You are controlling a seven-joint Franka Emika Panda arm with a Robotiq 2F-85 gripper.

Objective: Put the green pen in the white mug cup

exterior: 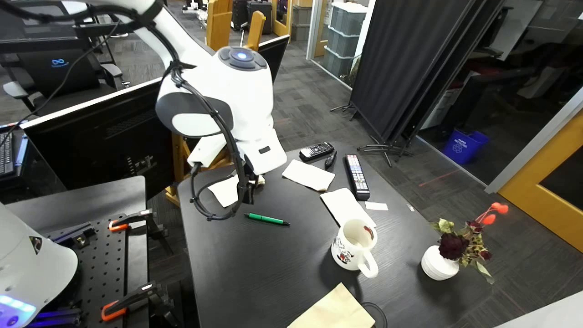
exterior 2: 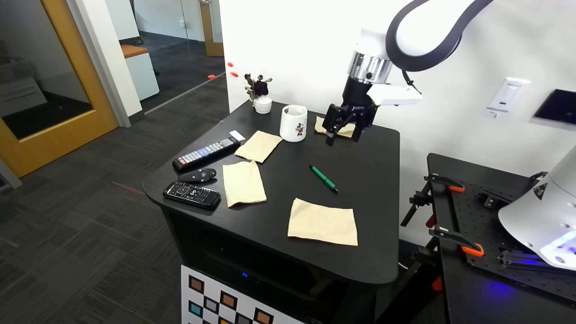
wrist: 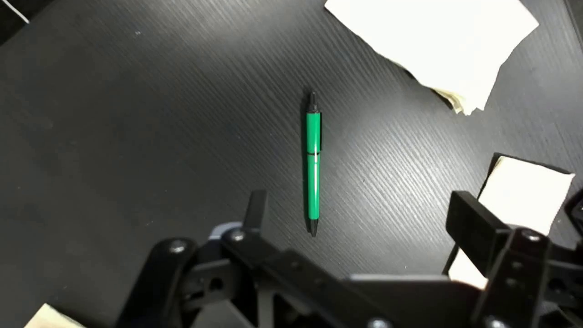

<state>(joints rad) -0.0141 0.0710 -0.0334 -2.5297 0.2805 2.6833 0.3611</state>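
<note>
"Item's position?"

"The green pen lies flat on the black table, ungripped; the white mug cup stands upright, well apart. The gripper hangs above, spread wide and holding nothing."

"And the pick-up?"

"In the wrist view the pen sits near the centre. Centre over its barrel before lowering, pinch squarely across, preferably near one end for easier entry. Height above the table is roughly a hand's length."

Black table: green pen, white mug, remotes, flower vase, tan sheets.
</note>
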